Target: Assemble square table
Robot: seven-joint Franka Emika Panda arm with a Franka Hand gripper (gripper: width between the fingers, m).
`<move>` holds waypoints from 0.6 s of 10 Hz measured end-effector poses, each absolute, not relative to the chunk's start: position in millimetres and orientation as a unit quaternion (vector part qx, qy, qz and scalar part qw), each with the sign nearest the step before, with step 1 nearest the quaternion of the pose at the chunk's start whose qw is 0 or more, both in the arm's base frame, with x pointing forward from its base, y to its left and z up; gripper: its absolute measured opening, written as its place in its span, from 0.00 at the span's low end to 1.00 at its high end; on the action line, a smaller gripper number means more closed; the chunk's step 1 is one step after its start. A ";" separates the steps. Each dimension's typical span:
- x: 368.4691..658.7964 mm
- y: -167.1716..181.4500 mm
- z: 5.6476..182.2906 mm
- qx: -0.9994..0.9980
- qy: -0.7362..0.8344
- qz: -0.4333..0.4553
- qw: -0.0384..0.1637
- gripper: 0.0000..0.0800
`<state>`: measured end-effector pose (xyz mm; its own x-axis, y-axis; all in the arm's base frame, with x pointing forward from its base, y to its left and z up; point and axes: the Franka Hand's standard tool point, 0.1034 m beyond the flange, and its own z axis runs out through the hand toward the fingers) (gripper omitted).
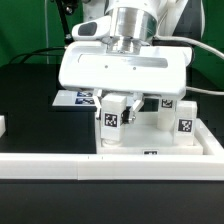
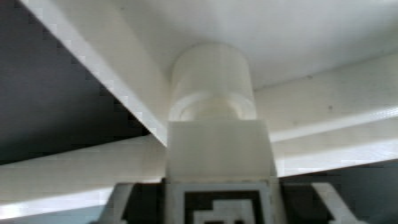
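Jaws pinching tagged leg block [image 1: 112, 118] upright on tabletop [image 1: 120, 70]; tag pattern b/w, no readable text.

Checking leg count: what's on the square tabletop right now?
On the tabletop, three tagged legs show: one by the gripper, two toward the exterior view's right. The gripper covers part of the top; other legs cannot be seen.

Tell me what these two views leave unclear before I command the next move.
- Leg, wrist view: the close, blurred picture does not show how it meets the tabletop.
- Tagged blocks, exterior view: tags too small to read.
- Marker board, exterior view: mostly covered by the gripper.
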<state>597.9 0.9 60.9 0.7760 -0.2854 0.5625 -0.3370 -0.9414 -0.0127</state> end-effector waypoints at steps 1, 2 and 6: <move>596.8 1.1 59.1 0.943 -0.163 0.287 0.045 0.36; 596.8 1.0 59.1 0.943 -0.160 0.287 0.046 0.56; 597.3 1.0 59.5 0.944 -0.156 0.287 0.047 0.81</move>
<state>597.3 1.0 59.5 0.7868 -0.2672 0.5563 -0.3214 -0.9470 -0.0004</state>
